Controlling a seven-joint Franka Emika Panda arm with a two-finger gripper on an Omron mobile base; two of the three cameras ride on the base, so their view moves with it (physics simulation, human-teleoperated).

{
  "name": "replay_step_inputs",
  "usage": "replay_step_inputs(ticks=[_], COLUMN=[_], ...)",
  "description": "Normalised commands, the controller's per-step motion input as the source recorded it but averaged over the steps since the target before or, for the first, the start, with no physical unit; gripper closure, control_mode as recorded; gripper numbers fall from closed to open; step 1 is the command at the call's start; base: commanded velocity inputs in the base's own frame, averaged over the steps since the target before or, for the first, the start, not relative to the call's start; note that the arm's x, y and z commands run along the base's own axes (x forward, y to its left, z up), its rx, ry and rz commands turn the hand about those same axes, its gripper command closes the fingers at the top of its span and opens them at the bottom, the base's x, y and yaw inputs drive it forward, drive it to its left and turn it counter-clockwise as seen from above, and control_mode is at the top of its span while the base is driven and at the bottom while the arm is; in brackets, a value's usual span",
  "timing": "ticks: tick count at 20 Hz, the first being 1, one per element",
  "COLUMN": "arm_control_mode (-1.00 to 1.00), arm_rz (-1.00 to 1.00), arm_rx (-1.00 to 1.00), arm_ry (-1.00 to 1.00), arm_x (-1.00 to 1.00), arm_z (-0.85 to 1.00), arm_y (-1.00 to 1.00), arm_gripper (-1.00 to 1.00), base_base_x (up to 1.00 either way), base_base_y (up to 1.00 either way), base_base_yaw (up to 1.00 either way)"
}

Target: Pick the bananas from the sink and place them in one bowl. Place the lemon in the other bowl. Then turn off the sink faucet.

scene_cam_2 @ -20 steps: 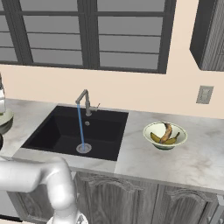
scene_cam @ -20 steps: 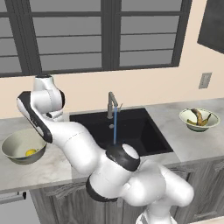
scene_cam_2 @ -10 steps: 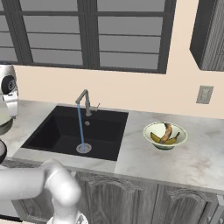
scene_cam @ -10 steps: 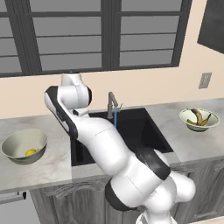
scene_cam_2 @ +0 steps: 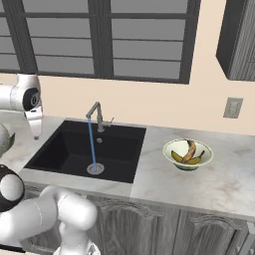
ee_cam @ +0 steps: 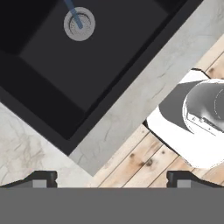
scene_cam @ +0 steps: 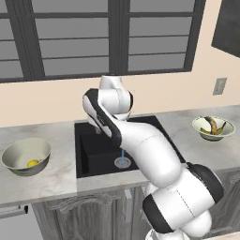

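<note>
Bananas (scene_cam_2: 188, 152) lie in the pale bowl (scene_cam_2: 172, 146) on the right tabletop, lemon (scene_cam: 32, 163) in the grey-beige bowl (scene_cam: 11, 157) at left. Water runs from the faucet (scene_cam_2: 97, 114) into the sink (scene_cam_2: 59, 149); shutting it remains. End effector (ee_cam: 112, 179) released, empty, above the sink's near edge.

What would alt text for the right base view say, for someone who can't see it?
Water runs from the grey faucet into an empty black sink set in a marble counter. To its right, a pale bowl holds two bananas; dark-framed windows line the wall behind.

Black sink (ee_cam: 87, 65) (drain (ee_cam: 79, 24) wet), wooden floor (ee_cam: 144, 162)
</note>
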Motion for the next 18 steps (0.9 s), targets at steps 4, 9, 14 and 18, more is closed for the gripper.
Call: replay_step_inputs(ticks=[4, 9, 14, 18], arm_control_mode=[-1.00, -1.00, -1.00, -1.00], arm_rz=[0.00, -0.06, -0.17, -0.25], arm_rx=[0.00, 0.04, 0.20, 0.31], arm_ry=[-0.08, -0.09, -0.17, -0.29], arm_x=[0.00, 0.00, -0.02, 0.00], arm_z=[0.00, 0.00, 0.07, 0.06], arm_y=[-1.00, -0.95, -0.73, -0.63], arm_gripper=[-1.00, -1.00, -1.00, -1.00], base_base_x=[0.00, 0.00, 0.00, 0.00], base_base_y=[0.00, 0.00, 0.00, 0.00], base_base_yaw=[0.00, 0.00, 0.00, 0.00])
